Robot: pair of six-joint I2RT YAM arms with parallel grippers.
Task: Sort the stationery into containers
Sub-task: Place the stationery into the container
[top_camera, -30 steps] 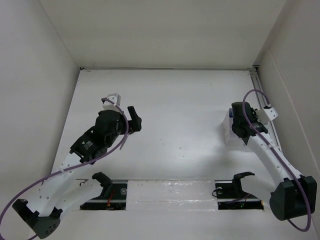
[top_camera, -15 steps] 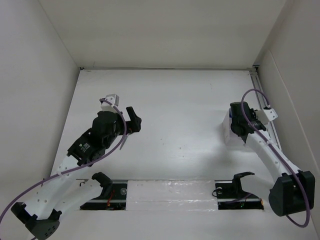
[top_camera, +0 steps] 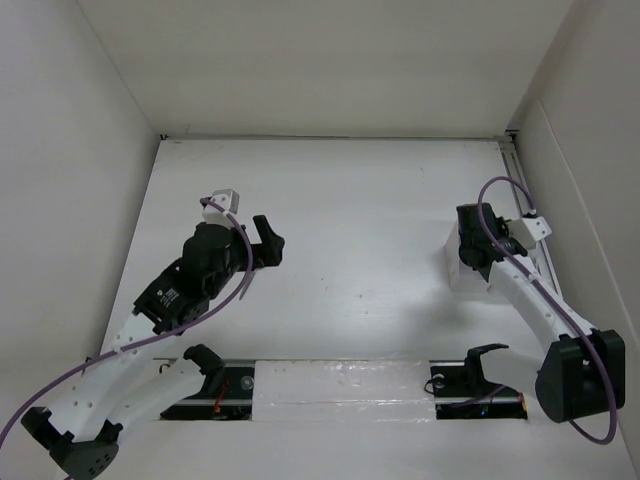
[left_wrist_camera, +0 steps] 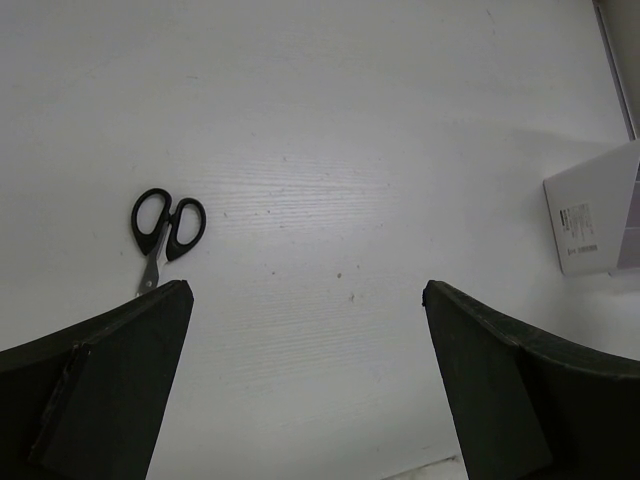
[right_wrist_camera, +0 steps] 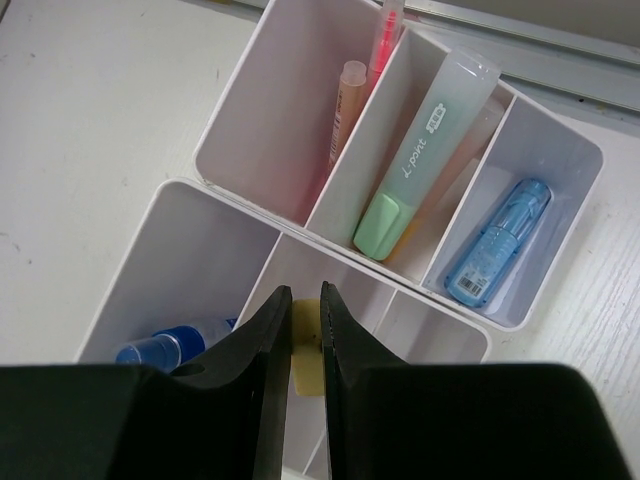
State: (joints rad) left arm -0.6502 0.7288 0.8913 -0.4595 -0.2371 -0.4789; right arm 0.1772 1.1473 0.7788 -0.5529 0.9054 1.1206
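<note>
Right fingers point(right_wrist_camera: 268, 345): tiny yellow eraser block point(right_wrist_camera: 307, 372) pinched over translucent white divided organiser point(right_wrist_camera: 250, 110), for release.
Left fingers point(left_wrist_camera: 120, 350): spread wide, readied for black-handled scissors point(left_wrist_camera: 165, 225).

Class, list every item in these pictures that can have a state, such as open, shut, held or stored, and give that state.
Left pincer: open, empty.
Right pincer: shut on the yellow eraser.
Scissors: handles together, lying on the table.
Glue bottle: capped, inside the organiser.
Green marker: leaning in the middle compartment.
Blue marker: in the end compartment.
</note>
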